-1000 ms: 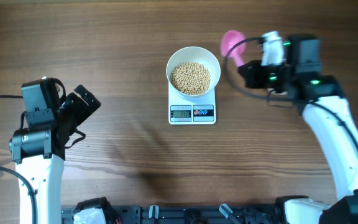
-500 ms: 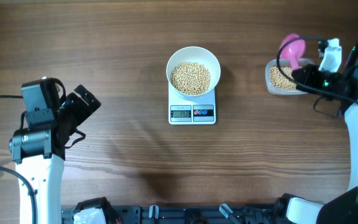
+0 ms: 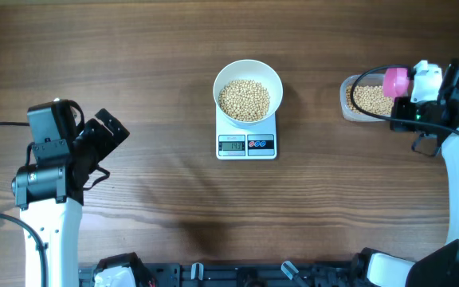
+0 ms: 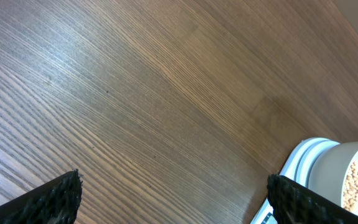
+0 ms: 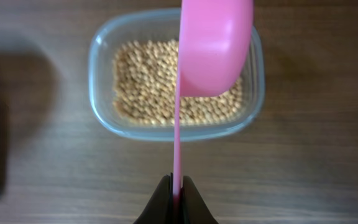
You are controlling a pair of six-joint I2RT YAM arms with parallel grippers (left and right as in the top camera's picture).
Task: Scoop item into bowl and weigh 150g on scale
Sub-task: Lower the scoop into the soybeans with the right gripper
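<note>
Your beans [image 3: 244, 99] sit heaped in the bowl [image 3: 248, 67] on the scale [image 3: 246, 145] at mid-desk. Its display is unreadable, so topping up may remain. Your right fingers [image 5: 163, 205] pinch the pink scoop [image 5: 213, 43] over the tub [image 5: 104, 50], far right. Your left fingers [image 4: 55, 196] gape empty.

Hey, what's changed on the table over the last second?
The right gripper, still shut on the pink scoop, swung right, from beside the bowl to above the clear tub of beans. The left gripper stayed open and parked; bowl and scale did not move.
</note>
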